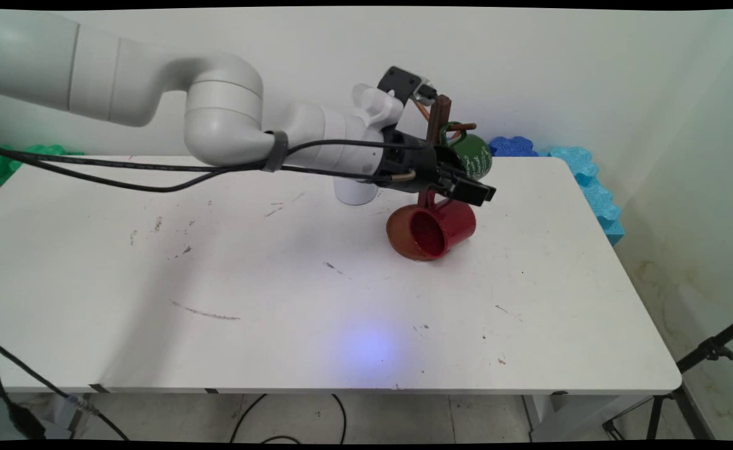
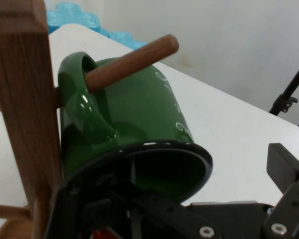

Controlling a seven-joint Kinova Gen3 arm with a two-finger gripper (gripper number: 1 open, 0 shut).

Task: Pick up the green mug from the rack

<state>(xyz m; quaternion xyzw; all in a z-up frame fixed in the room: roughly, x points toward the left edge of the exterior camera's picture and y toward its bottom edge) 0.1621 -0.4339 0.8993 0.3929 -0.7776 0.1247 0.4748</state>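
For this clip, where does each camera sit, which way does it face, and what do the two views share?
Main view: fixed above the table's near side, looking down across it to the wall; shows the arm and gripper at the mug tree.
Hand view: on the hand, looking along the gripper at the green mug hung on a peg.
Shared: green mug, mug tree, table.

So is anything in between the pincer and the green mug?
Nothing I can see. The green mug hangs by its handle on a wooden peg right in front of the pincer. The wooden post stands beside it, and the red mug hangs lower down.
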